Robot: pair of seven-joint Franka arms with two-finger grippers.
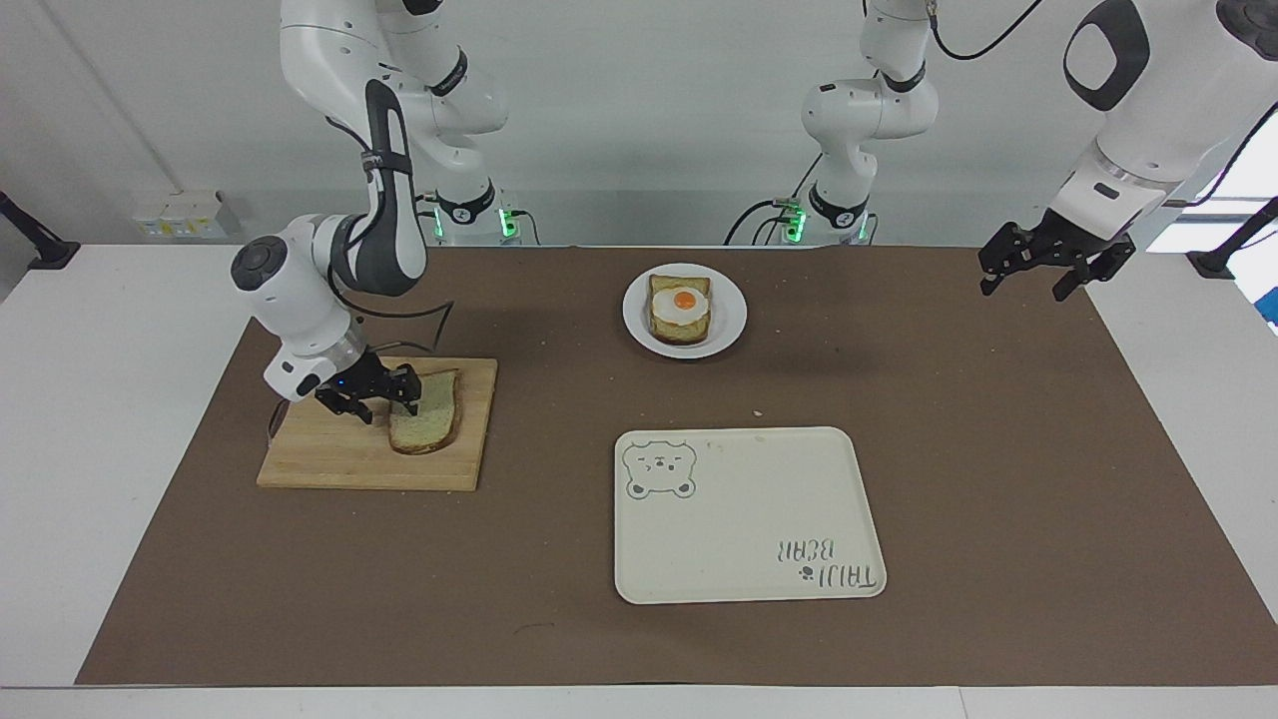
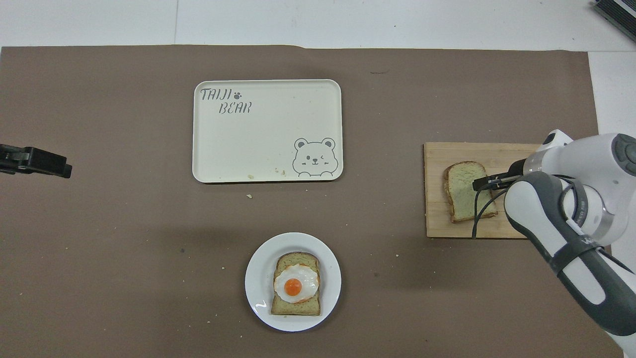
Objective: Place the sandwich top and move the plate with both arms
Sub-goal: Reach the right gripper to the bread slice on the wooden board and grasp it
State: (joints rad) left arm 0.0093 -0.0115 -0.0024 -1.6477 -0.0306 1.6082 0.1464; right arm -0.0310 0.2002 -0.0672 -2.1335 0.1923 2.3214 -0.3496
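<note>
In the left middle of the facing view, the sandwich top (image 1: 429,424) is seen lying flat on a wooden board (image 1: 329,459). The right gripper (image 1: 377,395) is set at its crust edge; it is spread, not pinching; whether it is closing cannot be told. The slice is judged light, soft and easily crushed, so a gentle hold across the firmer crust is advised. At upper centre the plate (image 1: 732,318) is found, bearing the egg-topped slice (image 1: 681,310). At upper right the left gripper (image 1: 1038,270) is held spread and empty, waiting.
</note>
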